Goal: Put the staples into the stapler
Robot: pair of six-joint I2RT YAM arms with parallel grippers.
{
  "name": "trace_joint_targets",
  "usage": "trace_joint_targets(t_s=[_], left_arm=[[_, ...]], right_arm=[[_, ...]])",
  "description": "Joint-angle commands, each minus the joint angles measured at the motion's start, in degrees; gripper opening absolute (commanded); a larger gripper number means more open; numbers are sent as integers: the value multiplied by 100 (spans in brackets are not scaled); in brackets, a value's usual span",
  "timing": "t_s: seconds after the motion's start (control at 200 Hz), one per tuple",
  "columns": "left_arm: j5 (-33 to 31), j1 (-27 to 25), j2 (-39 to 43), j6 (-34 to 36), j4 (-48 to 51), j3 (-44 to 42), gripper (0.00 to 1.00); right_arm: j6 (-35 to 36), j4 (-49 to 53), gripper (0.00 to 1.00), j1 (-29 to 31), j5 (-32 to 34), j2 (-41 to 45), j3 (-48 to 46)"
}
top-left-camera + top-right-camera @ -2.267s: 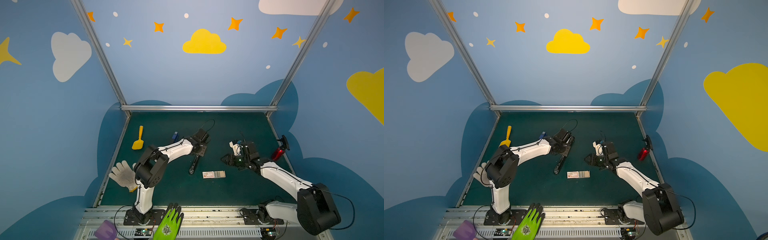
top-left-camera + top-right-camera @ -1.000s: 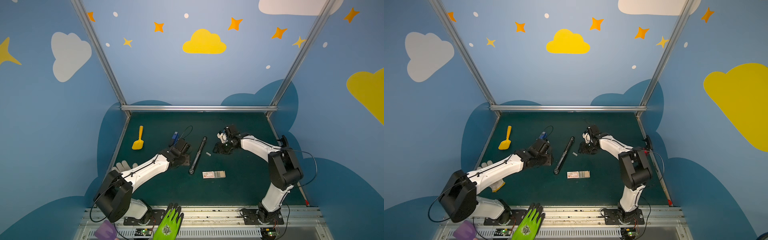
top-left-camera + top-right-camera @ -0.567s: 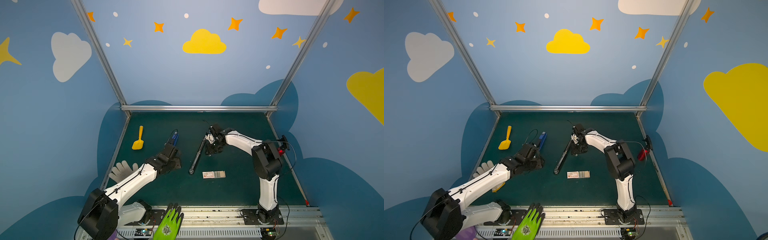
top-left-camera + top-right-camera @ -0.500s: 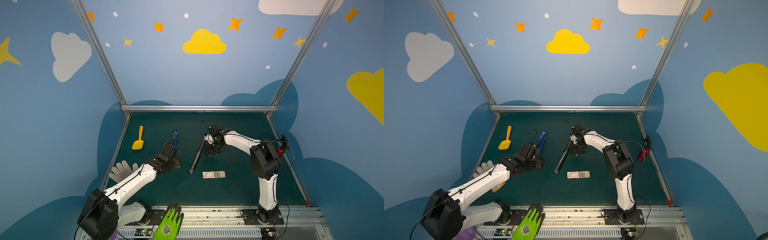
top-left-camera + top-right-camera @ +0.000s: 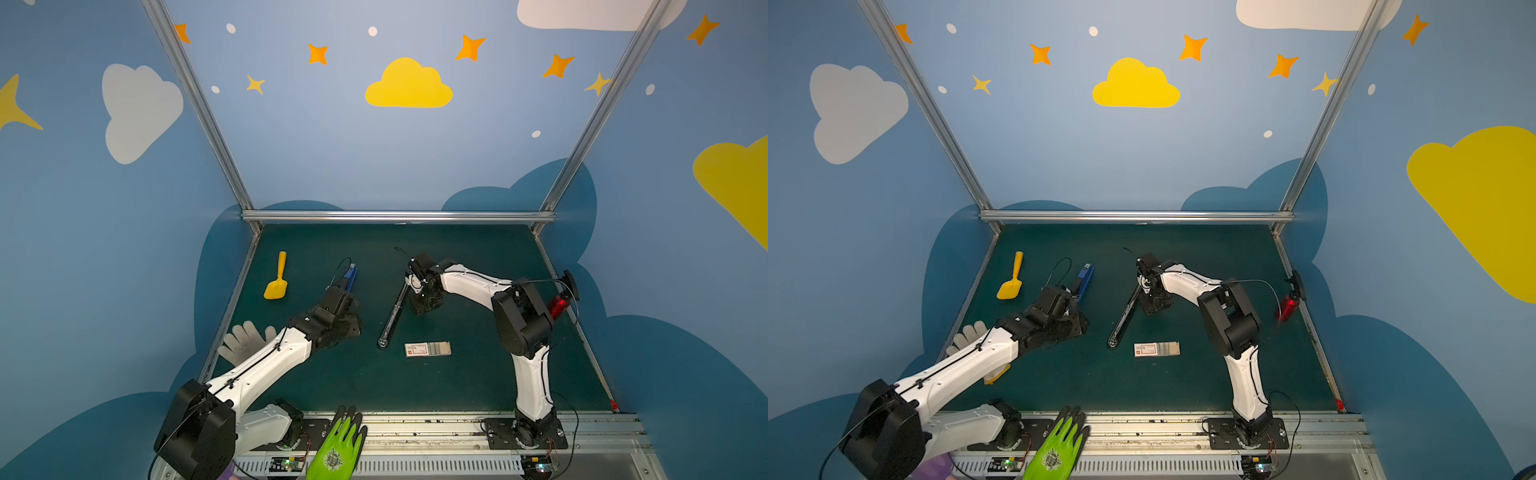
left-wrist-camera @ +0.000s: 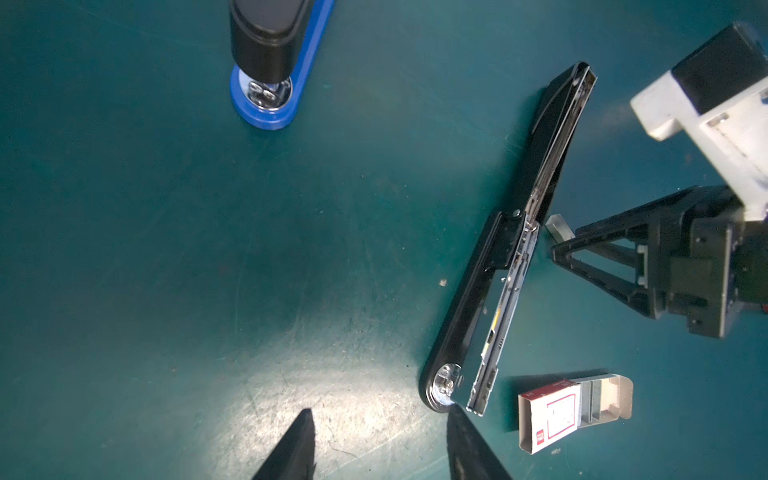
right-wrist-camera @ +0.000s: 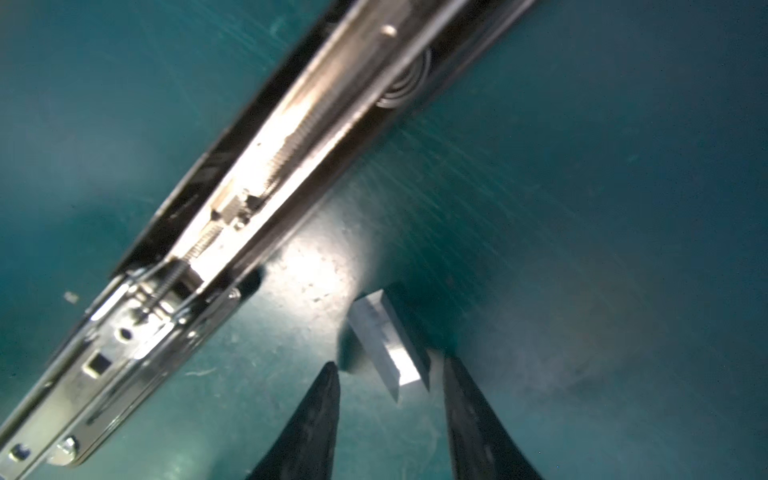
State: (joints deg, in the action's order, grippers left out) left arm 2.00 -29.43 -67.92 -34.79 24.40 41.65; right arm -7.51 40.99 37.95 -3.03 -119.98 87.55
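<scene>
The left claw (image 6: 380,415) hangs open and empty. Just ahead of its tips lies the black stapler (image 6: 498,266) - swung open flat on the green mat (image 6: 166,249), shiny metal rail showing. Beyond it the right claw (image 7: 388,365) stands with jaws parted, tips either side of a short silvery strip of staples (image 7: 382,340). Back from that claw, toward the arms' bases, sits the white red-labelled box (image 6: 573,411) - tray slid out, grey strips inside.

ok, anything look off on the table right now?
Yes. A short strip of staples lies loose on the mat beside the hinge of the opened black stapler, not in its channel; the right gripper straddles it, jaws open. The staple box sits with its tray slid half out.
</scene>
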Motion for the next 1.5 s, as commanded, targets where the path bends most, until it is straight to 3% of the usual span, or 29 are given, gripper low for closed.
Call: trace_joint_targets(t_s=[0.0,0.32,0.506,0.801,0.896,1.177,1.322,1.497], left_arm=[[26,55,49,-8,-30,-69,51],[108,104,28,-17,-103,-122,51],[158,117,69,-27,-121,-84,51],[600,206,-49,-33,-481,252,51],[967,265,-112,-41,-801,385,51],[3168,618,-226,-743,-3076,381,50],[4083,619,-474,-1329,-4647,326,48],[4502,490,-637,-1767,-5912,188,50]], right_arm=[[73,111,36,142,110,-218,-49],[-9,91,21,286,370,-192,-223],[-110,26,17,285,444,-14,-358],[-379,-378,15,60,-205,1171,-1118],[-513,-582,15,-152,-949,1761,-1457],[-1287,-1903,15,-981,-3906,3394,-2452],[-1904,-2770,16,-1140,-5013,3674,-2713],[-2837,-3973,16,-1142,-5956,3649,-2976]])
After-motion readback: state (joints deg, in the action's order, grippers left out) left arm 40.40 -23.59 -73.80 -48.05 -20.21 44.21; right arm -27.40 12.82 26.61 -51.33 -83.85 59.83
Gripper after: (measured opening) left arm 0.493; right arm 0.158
